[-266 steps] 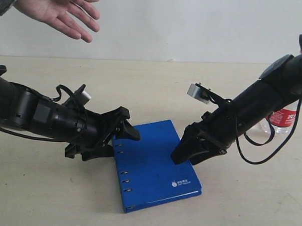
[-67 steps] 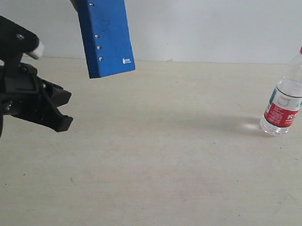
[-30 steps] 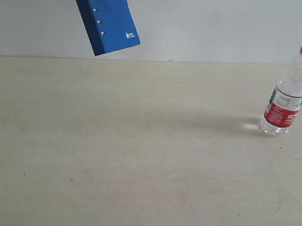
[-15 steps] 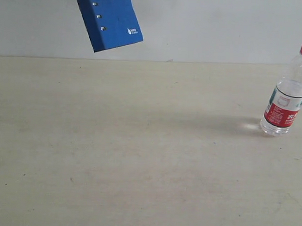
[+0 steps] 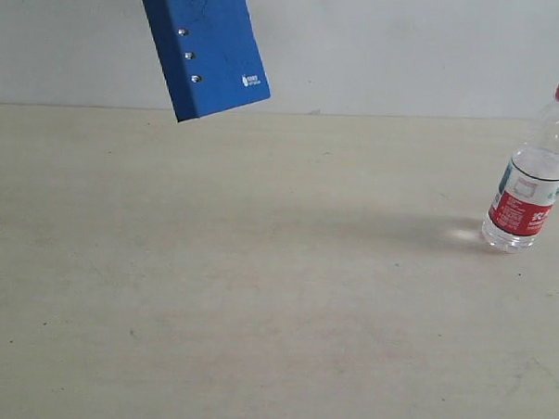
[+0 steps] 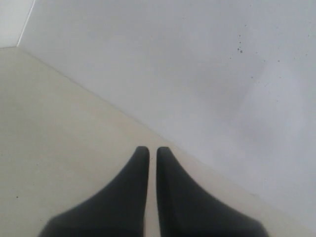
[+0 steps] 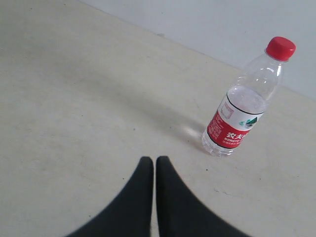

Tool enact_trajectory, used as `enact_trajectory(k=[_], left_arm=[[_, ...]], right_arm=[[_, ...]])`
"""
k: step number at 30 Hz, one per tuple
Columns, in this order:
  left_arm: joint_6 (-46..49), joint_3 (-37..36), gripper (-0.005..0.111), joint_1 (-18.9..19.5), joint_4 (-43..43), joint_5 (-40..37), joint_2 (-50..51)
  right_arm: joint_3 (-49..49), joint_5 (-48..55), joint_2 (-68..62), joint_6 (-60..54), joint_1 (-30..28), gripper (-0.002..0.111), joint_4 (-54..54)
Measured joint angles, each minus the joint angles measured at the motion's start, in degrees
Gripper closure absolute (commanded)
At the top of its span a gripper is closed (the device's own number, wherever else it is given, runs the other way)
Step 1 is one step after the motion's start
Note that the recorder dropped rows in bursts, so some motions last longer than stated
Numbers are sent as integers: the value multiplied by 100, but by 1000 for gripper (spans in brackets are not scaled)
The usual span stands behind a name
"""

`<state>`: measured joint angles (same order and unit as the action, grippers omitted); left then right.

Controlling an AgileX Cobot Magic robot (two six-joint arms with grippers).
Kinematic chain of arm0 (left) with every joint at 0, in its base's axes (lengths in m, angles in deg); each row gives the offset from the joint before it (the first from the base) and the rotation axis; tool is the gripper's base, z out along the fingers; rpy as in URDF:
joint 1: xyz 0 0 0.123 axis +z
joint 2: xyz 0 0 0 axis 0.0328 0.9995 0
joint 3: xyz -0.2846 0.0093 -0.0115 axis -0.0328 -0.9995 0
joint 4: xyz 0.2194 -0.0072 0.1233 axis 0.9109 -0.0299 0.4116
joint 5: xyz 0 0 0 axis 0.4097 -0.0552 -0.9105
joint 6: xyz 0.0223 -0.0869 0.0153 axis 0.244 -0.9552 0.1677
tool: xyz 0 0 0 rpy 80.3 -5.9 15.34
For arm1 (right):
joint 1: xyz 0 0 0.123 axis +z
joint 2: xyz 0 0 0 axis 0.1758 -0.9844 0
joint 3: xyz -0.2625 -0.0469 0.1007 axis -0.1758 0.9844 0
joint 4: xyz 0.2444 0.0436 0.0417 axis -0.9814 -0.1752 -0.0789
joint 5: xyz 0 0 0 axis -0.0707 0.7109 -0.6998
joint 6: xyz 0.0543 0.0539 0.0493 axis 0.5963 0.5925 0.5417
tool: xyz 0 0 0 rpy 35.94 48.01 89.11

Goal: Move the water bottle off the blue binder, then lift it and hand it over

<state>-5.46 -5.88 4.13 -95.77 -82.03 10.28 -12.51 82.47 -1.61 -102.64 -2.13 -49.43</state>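
The water bottle [image 5: 529, 183] stands upright on the table at the far right, red cap on top; the right wrist view shows the water bottle [image 7: 245, 107] ahead of my right gripper [image 7: 154, 159], apart from it. The blue binder [image 5: 205, 45] hangs tilted in the air at the upper left, its top cut off by the picture edge, so what holds it is hidden. My right gripper is shut with nothing between its fingers. My left gripper [image 6: 149, 149] is shut and empty, facing bare table and wall. Neither arm shows in the exterior view.
The beige table [image 5: 258, 283] runs back to a pale wall [image 5: 407, 48]. A faint wet-looking glint lies on the table beside the bottle's base.
Both arms have left the exterior view; the binder, once flat on the table between the grippers, now hangs in the air and has shifted slightly right and down in the last second.
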Motion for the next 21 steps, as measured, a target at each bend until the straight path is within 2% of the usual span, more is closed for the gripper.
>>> enact_trajectory(k=[7,10,14,18,21], left_arm=[[-34,-16,101,0,17,60,0],[136,-240,101,0,20,144,0],[813,-321,101,0,959,-504,0],[1085,-337,101,0,2259,-590,0],[1133,-337,101,0,2660,-709,0]], right_arm=[[0,0,0,0,0,108,0],[0,0,0,12,0,108,0],[0,0,0,11,0,108,0],[0,0,0,11,0,108,0],[0,21,0,136,0,108,0]])
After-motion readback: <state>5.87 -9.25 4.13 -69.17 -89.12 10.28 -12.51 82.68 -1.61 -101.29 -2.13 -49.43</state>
